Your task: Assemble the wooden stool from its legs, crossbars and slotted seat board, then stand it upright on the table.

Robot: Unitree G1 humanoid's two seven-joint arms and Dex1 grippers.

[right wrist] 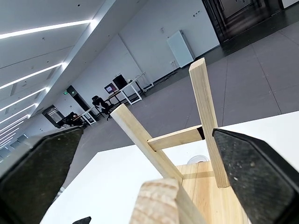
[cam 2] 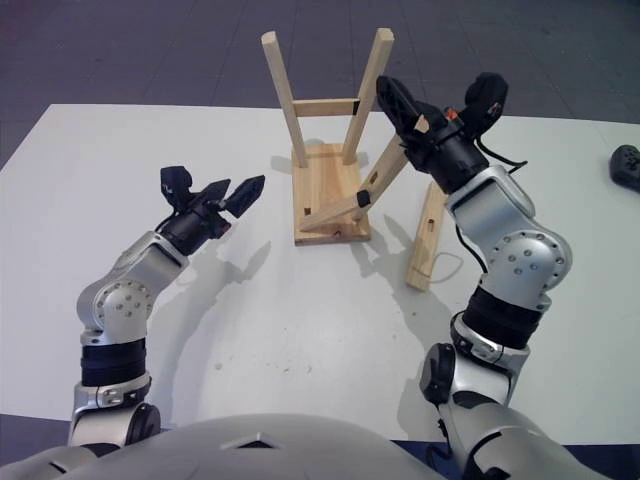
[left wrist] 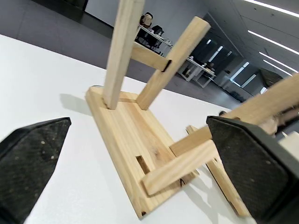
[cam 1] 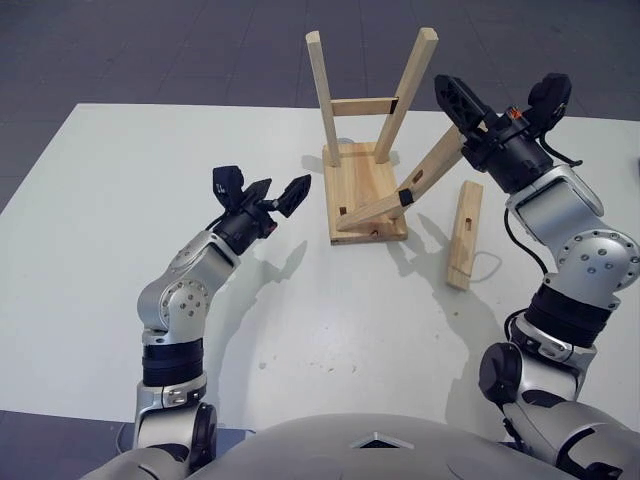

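Observation:
The slotted seat board (cam 1: 362, 178) lies flat on the white table. Two legs (cam 1: 325, 95) stand up from its far end, joined by a crossbar (cam 1: 362, 106). A third leg (cam 1: 437, 158) slants up from the board's near end, with a crossbar (cam 1: 370, 212) fixed to its lower end and resting on the board. Its upper end (right wrist: 159, 200) sits between the fingers of my right gripper (right wrist: 148, 130), which stands open with a gap on both sides. A fourth leg (cam 1: 463, 235) lies loose on the table to the right. My left gripper (cam 1: 289, 181) hangs open, left of the board.
A thin cable loop (cam 1: 487, 265) lies beside the loose leg. A small dark object (cam 2: 625, 165) sits at the table's far right edge. Bare table (cam 1: 120, 180) spreads to the left and in front of the board.

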